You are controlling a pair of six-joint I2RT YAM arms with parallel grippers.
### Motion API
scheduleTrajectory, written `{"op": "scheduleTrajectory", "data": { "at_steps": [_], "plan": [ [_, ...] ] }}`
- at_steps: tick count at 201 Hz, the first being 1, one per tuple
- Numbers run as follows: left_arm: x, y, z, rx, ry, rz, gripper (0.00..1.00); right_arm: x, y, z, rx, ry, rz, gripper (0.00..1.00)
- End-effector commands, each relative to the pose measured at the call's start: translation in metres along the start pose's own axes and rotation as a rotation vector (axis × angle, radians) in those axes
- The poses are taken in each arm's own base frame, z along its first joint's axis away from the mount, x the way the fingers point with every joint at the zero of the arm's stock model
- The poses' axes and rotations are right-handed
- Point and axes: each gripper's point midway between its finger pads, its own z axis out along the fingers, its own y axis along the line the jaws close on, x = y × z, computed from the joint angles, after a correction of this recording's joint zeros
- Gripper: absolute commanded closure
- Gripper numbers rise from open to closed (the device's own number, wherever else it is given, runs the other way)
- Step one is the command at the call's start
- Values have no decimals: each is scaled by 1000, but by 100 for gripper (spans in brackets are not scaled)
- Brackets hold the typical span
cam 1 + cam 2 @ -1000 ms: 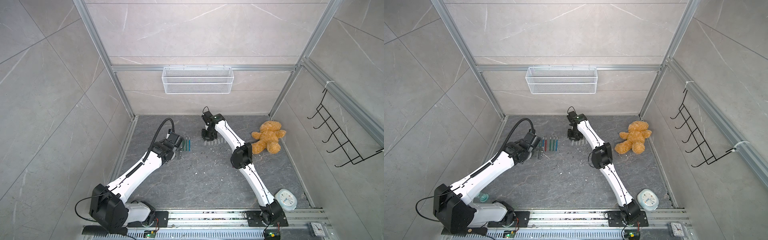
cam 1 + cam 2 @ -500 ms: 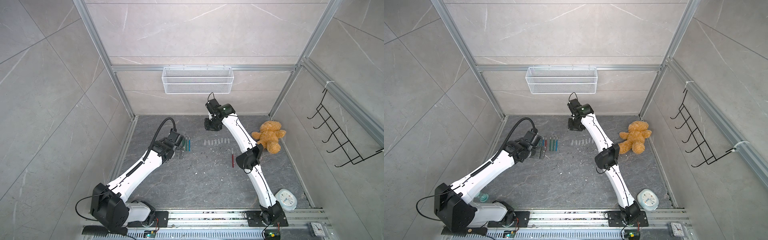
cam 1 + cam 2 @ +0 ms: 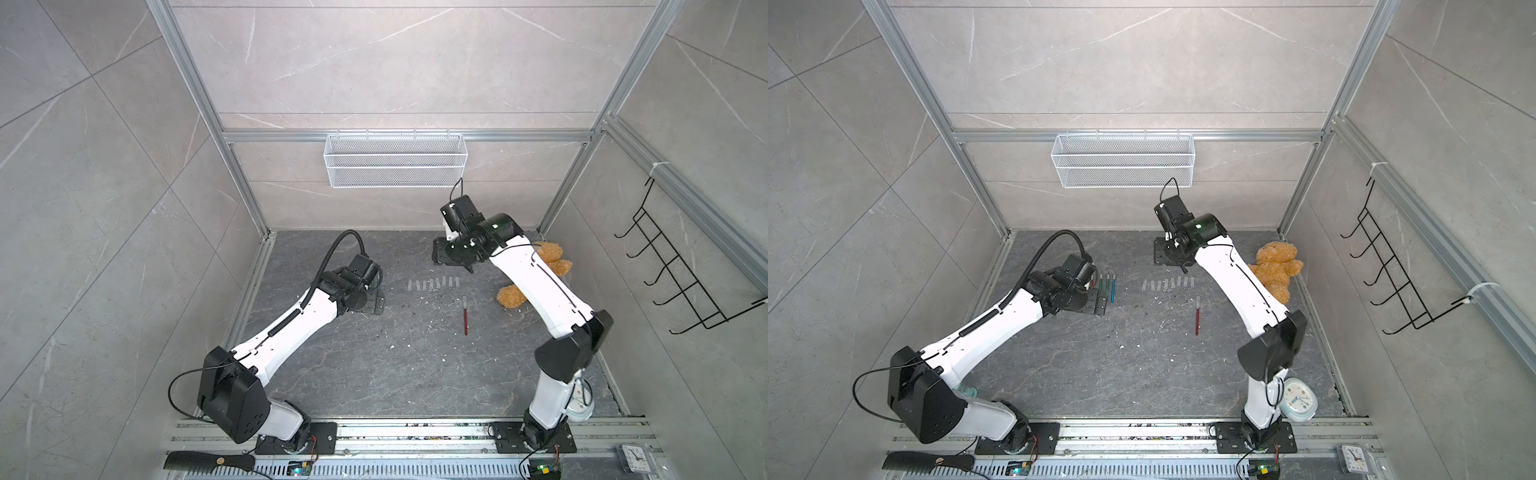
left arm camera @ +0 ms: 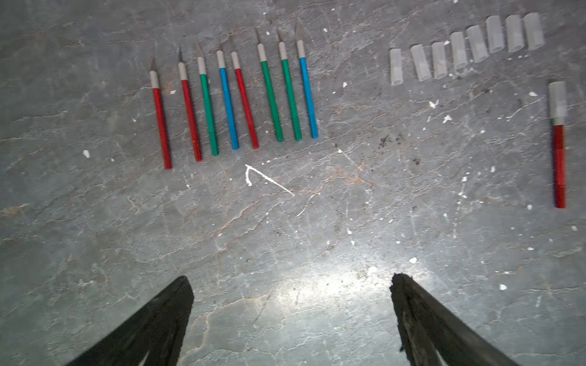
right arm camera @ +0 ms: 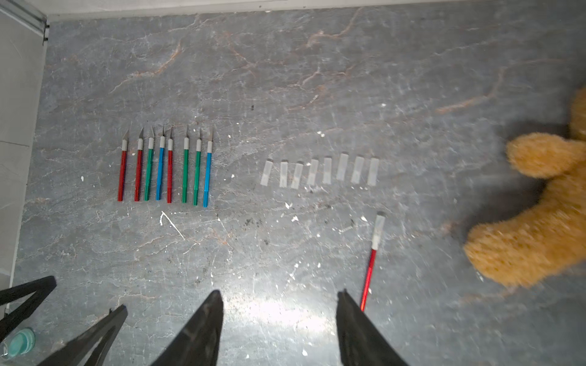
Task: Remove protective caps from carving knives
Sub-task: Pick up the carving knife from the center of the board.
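Several uncapped carving knives [image 4: 234, 95] with red, green and blue handles lie in a row, seen also in the right wrist view [image 5: 165, 168] and in a top view [image 3: 1106, 286]. Beside them lies a row of several clear protective caps [image 4: 466, 47] [image 5: 320, 171] [image 3: 434, 283]. One red knife [image 3: 466, 316] [image 5: 369, 269] lies apart, a cap [image 4: 557, 98] still on its tip. My left gripper [image 4: 291, 283] [image 3: 1096, 305] is open and empty, well above the table near the knife row. My right gripper [image 5: 279, 294] [image 3: 446, 253] hangs open and empty above the floor near the back wall.
A tan teddy bear [image 3: 540, 270] [image 5: 539, 221] lies at the right, partly behind my right arm. On the back wall hangs a white wire basket [image 3: 395, 166], and on the right wall a black hook rack [image 3: 685, 282]. A black comb [image 3: 208, 461] and a clock [image 3: 1298, 401] lie near the front.
My right gripper has risen from the cap row toward the back wall and its jaws have spread apart. The capped red knife now shows. The left arm has moved a little to the right.
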Motion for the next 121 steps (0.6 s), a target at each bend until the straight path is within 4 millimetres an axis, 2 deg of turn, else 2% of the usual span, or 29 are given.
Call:
{"op": "scheduleTrajectory", "data": {
  "at_steps": [1,37,57,82,121],
  "plan": [
    [3,-31,2,26,35,-7,0,-14,-24,-31,11,-158,64,37],
    [8,-86,27,27,96,43,0,11,-72,-55,96,-212,139,26],
    [10,-116,41,40,126,65,0,24,-92,-70,130,-250,177,18],
    [12,-150,57,63,155,70,0,40,-110,-83,168,-274,209,9],
    [19,-198,82,102,214,61,0,61,-129,-94,233,-281,235,0]
  ]
}}
